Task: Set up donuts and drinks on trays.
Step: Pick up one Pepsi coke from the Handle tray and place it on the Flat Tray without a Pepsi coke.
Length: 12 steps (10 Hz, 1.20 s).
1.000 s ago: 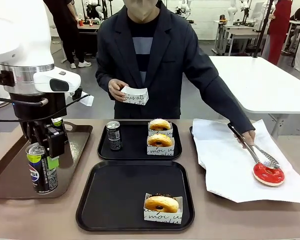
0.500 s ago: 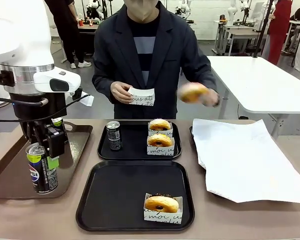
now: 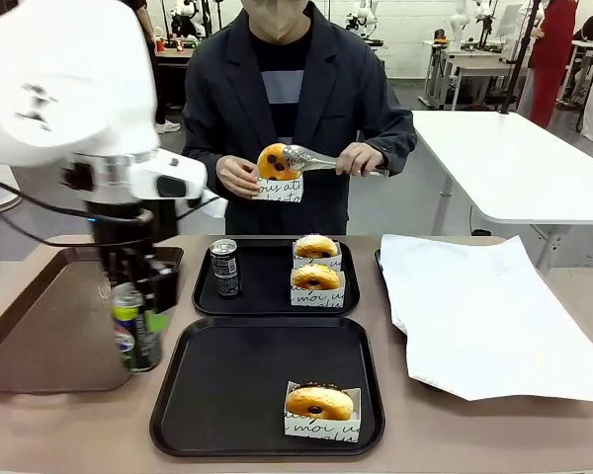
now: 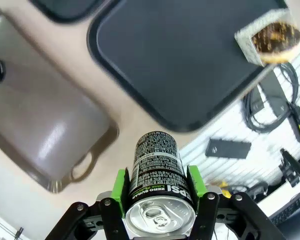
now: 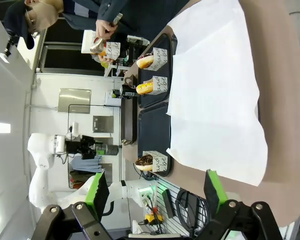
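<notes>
My left gripper [image 3: 138,301] is shut on a slim dark can [image 3: 134,341] and holds it upright over the gap between the brown tray and the near black tray [image 3: 227,395]. In the left wrist view the green pads [image 4: 121,184] clamp the can [image 4: 156,167] on both sides. A sleeved donut [image 3: 319,405] sits on the near tray. The far black tray [image 3: 267,296] carries another can [image 3: 224,267] and two sleeved donuts [image 3: 316,278]. The person holds a donut [image 3: 275,161] in tongs over a paper sleeve [image 3: 280,190]. My right gripper [image 5: 155,200] stands open and empty above the table's side.
The brown tray [image 3: 40,336] with handle cut-outs lies at the left. A white paper sheet [image 3: 484,316] covers the table's right part. The person stands at the far edge, behind the far tray.
My left arm has swung right with the can, from over the brown tray toward the near black tray. The person lifted a donut off the white sheet with tongs and brought it to the sleeve.
</notes>
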Tool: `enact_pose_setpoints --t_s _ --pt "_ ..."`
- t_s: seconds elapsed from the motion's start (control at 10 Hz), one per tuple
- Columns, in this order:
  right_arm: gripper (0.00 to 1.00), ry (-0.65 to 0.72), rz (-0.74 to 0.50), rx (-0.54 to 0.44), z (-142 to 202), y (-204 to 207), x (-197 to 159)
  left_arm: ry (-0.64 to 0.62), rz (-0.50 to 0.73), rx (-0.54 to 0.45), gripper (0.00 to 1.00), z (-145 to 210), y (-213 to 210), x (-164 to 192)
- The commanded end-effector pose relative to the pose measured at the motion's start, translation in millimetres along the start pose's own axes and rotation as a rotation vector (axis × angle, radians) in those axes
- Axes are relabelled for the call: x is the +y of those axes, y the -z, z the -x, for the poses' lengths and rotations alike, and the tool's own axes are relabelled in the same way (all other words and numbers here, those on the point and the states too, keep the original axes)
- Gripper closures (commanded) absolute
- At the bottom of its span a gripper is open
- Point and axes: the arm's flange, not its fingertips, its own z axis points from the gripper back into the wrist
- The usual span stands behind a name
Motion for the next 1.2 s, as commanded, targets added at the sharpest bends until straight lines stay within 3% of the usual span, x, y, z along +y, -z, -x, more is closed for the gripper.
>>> enact_pose_setpoints --t_s 0.0,0.4,0.7,0.9,1.1 --pt "0.00 -0.017 -0.017 -0.008 -1.0 -0.4 0.0 -0.060 -0.042 -0.037 0.42 -45.6 12.0 -1.6" --pt "0.00 -0.017 -0.017 -0.008 -1.0 -0.4 0.0 -0.127 -0.043 -0.134 0.42 -86.0 38.8 -0.5" --pt "0.00 -0.017 -0.017 -0.008 -1.0 -0.4 0.0 -0.122 -0.022 -0.104 0.42 -93.9 66.4 -6.0" --pt "0.00 -0.017 -0.017 -0.008 -1.0 -0.4 0.0 0.013 0.105 -0.017 0.42 -47.2 22.0 2.1" --pt "0.00 -0.017 -0.017 -0.008 -1.0 -0.4 0.0 0.129 -0.006 -0.007 0.42 33.4 -19.7 -3.4"
